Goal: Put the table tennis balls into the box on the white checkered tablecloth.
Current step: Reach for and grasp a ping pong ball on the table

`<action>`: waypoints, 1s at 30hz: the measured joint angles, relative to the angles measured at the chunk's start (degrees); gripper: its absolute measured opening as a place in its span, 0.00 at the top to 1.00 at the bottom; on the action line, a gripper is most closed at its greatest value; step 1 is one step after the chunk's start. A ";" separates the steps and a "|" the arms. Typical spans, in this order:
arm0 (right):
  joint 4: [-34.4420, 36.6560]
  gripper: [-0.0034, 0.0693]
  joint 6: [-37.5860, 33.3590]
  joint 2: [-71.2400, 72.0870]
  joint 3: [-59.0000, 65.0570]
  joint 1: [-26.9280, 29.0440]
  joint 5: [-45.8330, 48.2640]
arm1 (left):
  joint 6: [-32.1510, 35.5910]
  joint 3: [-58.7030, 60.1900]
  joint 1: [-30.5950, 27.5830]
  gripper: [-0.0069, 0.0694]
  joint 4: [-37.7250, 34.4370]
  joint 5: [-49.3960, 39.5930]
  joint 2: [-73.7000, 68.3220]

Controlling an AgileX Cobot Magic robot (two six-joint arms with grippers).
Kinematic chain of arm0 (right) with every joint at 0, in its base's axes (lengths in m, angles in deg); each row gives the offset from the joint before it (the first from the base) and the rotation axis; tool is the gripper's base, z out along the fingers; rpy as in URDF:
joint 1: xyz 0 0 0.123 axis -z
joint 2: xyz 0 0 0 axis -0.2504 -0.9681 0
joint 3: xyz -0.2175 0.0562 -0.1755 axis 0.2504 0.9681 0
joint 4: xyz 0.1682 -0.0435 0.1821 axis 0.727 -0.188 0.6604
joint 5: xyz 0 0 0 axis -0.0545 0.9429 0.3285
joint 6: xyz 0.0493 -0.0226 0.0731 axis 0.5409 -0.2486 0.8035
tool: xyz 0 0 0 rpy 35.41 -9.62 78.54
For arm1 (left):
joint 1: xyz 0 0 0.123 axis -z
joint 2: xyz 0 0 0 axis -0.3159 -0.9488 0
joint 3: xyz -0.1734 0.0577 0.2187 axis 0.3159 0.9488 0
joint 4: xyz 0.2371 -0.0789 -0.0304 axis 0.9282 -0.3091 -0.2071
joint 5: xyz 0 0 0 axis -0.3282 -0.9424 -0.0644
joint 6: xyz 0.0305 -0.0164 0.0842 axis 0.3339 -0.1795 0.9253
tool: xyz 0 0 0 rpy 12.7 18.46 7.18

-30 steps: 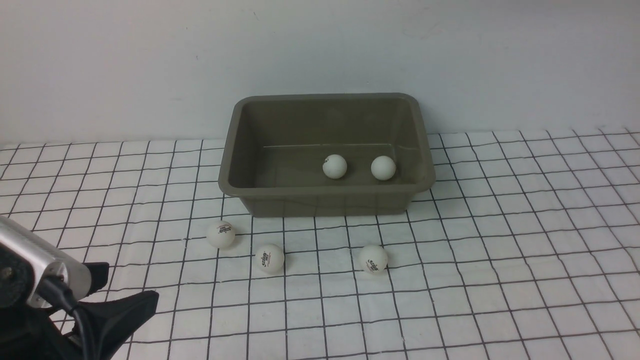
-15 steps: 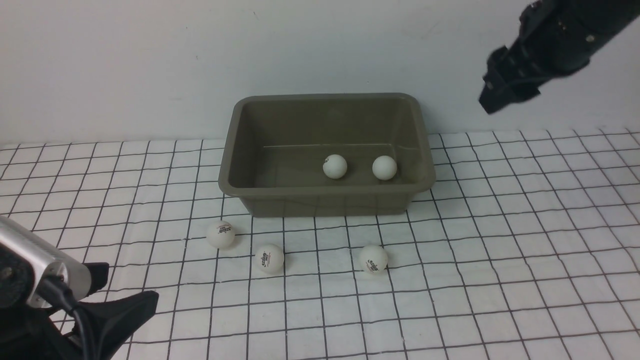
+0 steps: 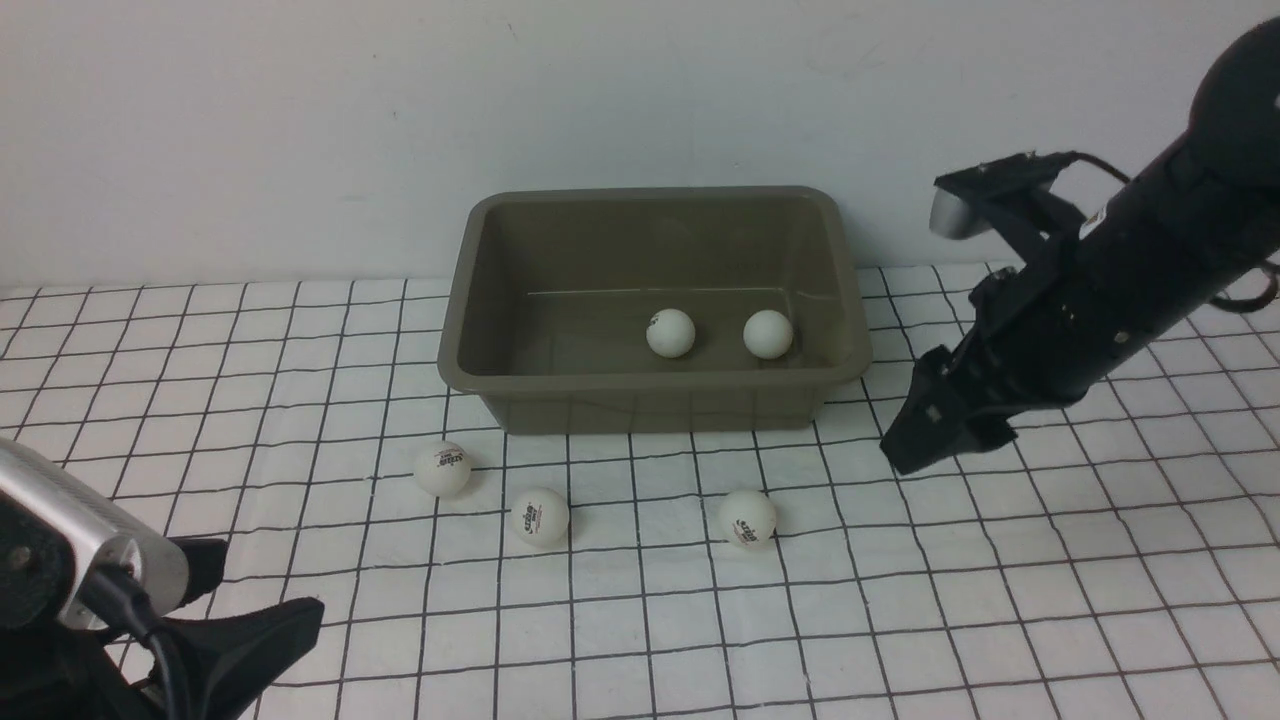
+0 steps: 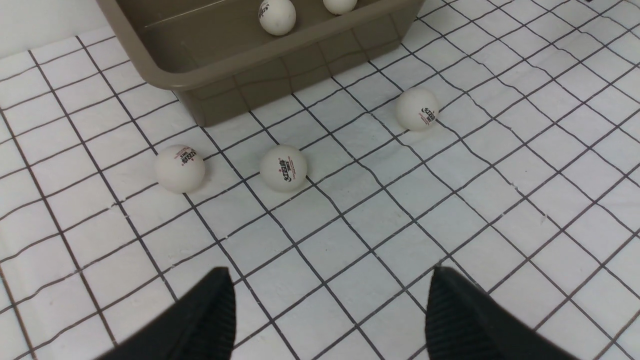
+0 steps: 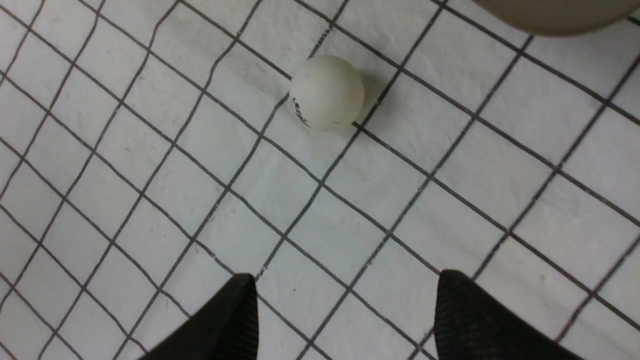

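The olive-grey box [image 3: 655, 405] stands on the white checkered tablecloth [image 3: 1000, 600] with two table tennis balls inside [image 3: 670, 333] [image 3: 768, 334]. Three more balls lie on the cloth in front of it, at left [image 3: 443, 469], middle [image 3: 540, 516] and right [image 3: 747, 517]. My right gripper [image 3: 900, 455] hangs well above the cloth, off the box's front right corner. It is open and empty, with the right ball [image 5: 327, 92] ahead of its fingers. My left gripper [image 3: 265, 585] is high above the cloth at the near left, open and empty, facing the three balls [image 4: 283, 168].
A plain white wall rises right behind the box. The cloth is slightly wrinkled. The right arm's black body [image 3: 1130, 290] slants over the cloth to the right of the box. The box's corner [image 5: 555, 17] shows at the edge of the right wrist view.
The right arm has come in from the upper right and dropped beside the box's front right corner. The balls and the left arm have hardly moved.
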 joint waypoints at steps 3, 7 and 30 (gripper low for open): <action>2.14 0.36 -3.10 -1.15 0.50 -0.65 -1.34 | 0.00 0.00 0.00 0.31 0.00 0.00 0.00; 2.51 0.36 -5.45 -2.71 0.62 -3.49 -4.21 | 0.00 0.00 0.00 0.31 0.00 -0.04 0.00; -8.26 0.36 -6.23 -13.78 0.62 -15.92 -24.08 | 0.00 0.00 0.00 0.31 0.00 -3.35 0.00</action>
